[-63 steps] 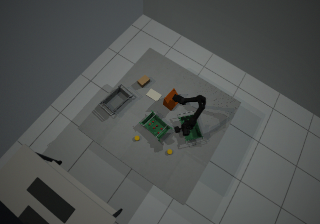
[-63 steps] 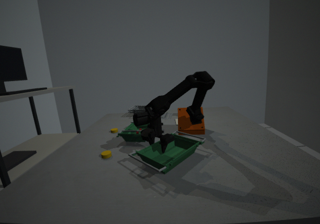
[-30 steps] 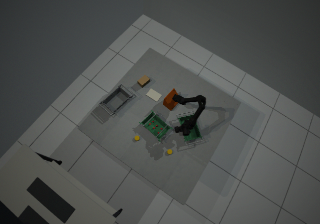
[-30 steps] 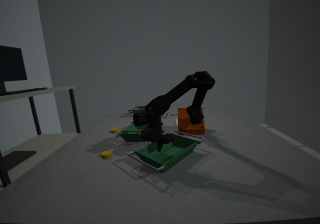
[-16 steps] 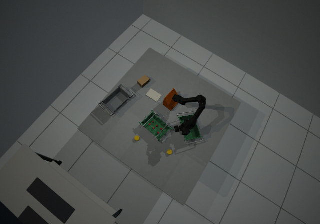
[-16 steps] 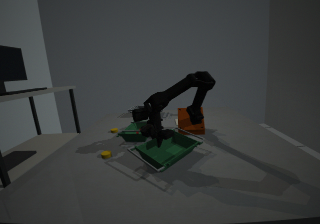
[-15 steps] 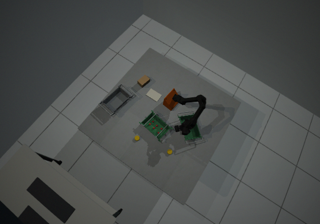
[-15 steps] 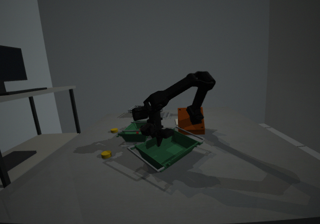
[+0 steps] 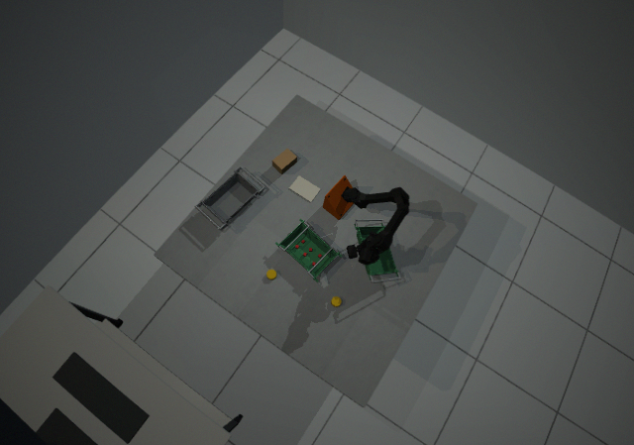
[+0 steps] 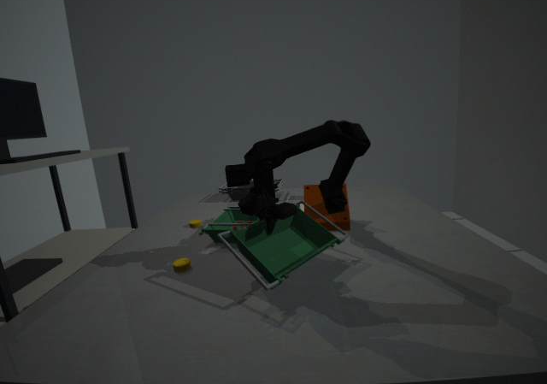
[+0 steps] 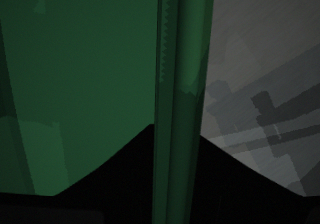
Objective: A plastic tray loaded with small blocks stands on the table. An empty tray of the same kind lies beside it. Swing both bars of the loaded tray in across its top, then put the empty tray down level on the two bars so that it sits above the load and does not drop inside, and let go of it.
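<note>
The loaded green tray [image 9: 313, 240] [image 10: 216, 234] stands on the table with several small red blocks [image 9: 310, 250] [image 10: 235, 227] in it. Its two wire bars lie across its top, one near each end. The empty green tray [image 9: 383, 264] [image 10: 282, 252] [image 11: 90, 59] hangs tilted beside it, its shadow set apart below. Its own bars stick out over its ends. My gripper [image 10: 269, 230] [image 11: 166, 134] is shut on the long side wall of the empty tray, on the side toward the loaded tray. The fingertips are partly hidden by the wall in the wrist view; the arm covers them from above.
An orange block [image 9: 337, 198] [image 10: 314, 217] stands by the arm's base. A grey crate [image 9: 221, 224], a tan box [image 9: 284, 161] and a cream plate [image 9: 304, 188] are beyond the loaded tray. Yellow discs [image 9: 270, 274] [image 9: 336, 301] [image 10: 181, 265] lie on its other side.
</note>
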`<state>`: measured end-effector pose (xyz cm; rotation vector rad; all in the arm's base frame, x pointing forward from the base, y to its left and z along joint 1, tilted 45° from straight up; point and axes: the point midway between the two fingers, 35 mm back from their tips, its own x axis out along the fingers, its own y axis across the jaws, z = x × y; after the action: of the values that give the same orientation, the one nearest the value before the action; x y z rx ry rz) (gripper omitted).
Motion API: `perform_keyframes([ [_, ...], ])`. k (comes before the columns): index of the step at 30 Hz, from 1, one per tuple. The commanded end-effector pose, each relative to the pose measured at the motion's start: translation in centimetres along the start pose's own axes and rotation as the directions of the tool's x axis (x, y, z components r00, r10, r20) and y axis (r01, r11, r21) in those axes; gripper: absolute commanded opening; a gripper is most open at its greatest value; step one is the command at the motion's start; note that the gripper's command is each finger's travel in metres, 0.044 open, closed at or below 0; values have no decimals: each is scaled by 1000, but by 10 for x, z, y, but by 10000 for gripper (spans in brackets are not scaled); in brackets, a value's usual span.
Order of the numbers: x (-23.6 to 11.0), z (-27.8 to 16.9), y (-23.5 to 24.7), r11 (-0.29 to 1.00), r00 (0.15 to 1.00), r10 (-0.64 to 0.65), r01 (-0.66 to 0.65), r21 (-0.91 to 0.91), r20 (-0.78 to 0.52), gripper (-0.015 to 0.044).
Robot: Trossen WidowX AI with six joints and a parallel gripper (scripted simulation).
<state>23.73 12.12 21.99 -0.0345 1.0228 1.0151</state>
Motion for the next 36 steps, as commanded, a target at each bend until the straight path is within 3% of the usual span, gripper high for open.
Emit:
perform_keyframes([
  [1, -14, 3, 0, 1000, 1000, -5, 5, 6, 21, 0],
  [12, -66, -12, 2, 994, 999, -25, 22, 104, 27, 0],
  [36, -67, -13, 2, 994, 999, -25, 22, 105, 28, 0],
])
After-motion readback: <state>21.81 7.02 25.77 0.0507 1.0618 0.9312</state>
